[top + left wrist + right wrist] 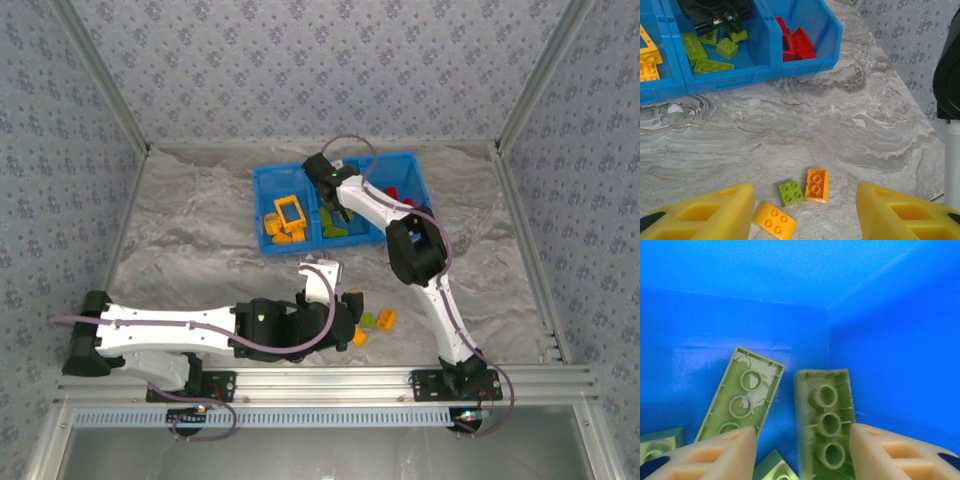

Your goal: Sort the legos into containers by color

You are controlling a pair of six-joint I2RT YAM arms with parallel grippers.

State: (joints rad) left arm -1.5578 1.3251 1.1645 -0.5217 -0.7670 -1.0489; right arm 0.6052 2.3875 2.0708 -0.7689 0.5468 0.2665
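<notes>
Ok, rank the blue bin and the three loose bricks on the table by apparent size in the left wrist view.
1. blue bin
2. flat orange brick, though it lies nearest the camera
3. thicker orange brick
4. green brick

I'm working in a robotics lab test cell. A silver aluminium extrusion frame (330, 380) boxes in a grey marble-patterned tabletop (200, 240). Blue-grey floral-print wall panels (320, 70) close off three sides. The white-and-black left robot arm (150, 325) and white-and-black right robot arm (447, 310) are bolted to the front rail.
</notes>
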